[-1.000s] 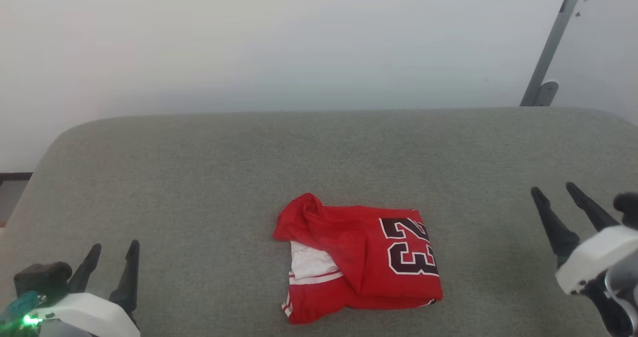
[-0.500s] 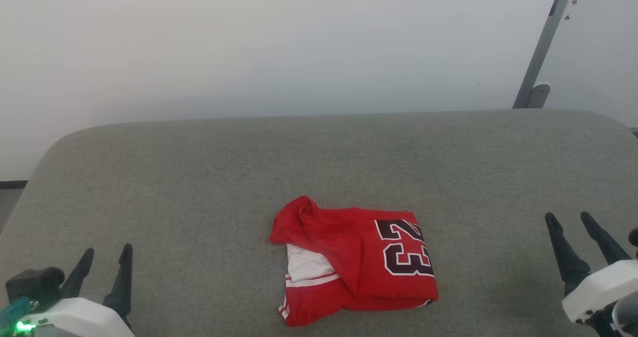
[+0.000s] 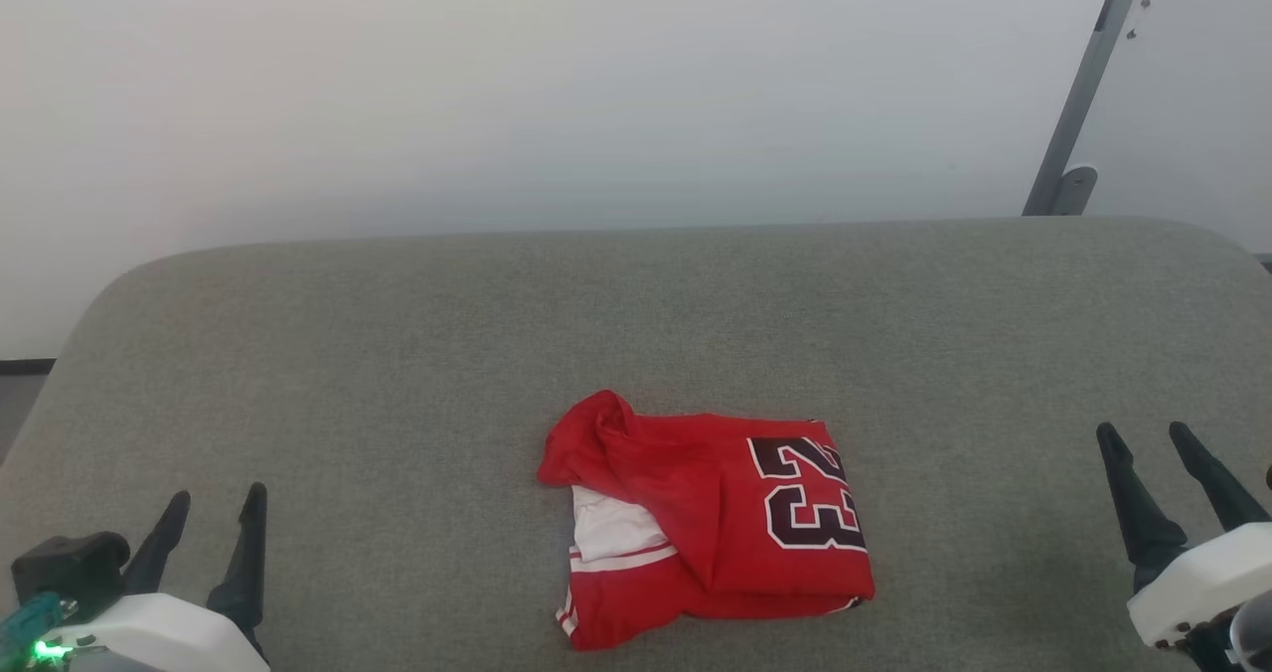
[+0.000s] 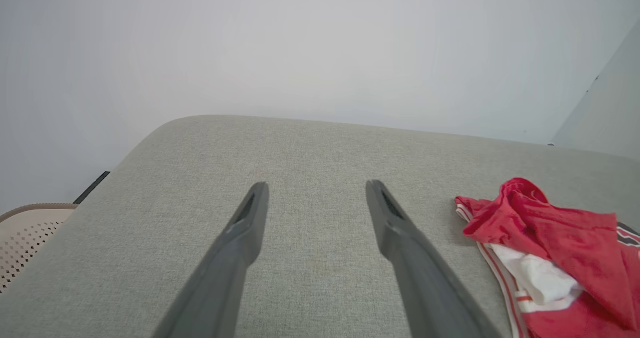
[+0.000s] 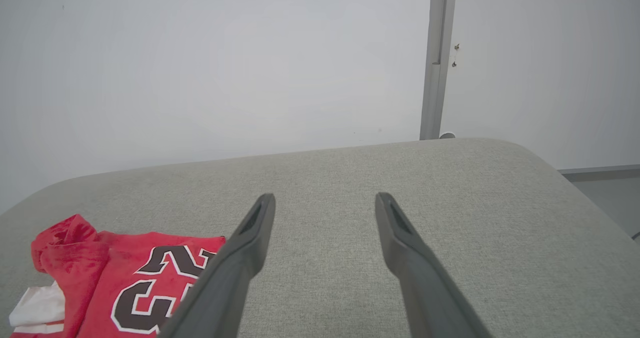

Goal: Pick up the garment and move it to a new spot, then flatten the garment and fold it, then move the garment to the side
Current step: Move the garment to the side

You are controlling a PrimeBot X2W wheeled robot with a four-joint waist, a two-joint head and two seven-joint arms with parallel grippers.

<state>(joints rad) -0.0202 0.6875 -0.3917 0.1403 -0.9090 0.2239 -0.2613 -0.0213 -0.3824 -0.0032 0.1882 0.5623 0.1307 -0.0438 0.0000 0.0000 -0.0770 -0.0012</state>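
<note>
Left gripper, two long dark fingers on a white housing, is held low at the near left of the surface, jaws spread wide, nothing gripped. Right gripper, same build, is held at the near right, jaws equally wide, nothing gripped. Both are kept well apart from the garment, one on each side.

The red basketball-style T-shirt with white sleeves and a dark outlined "23" is found between them, near the middle of the grey-green fabric-covered padded surface with rounded corners, toward its near edge. It is laid as a compact, roughly square bundle, number turned sideways on top. One red corner is bunched up at the far left, and a white sleeve with striped trim is exposed under the top layer.

Beyond, a pale grey wall and a slanted grey metal post are seen.

Progress is judged uncertain: folding could be taken as done, loosely, with only the move to the side left; equally, nothing may be started, since the bundle is untidy and neither gripper is engaged
</note>
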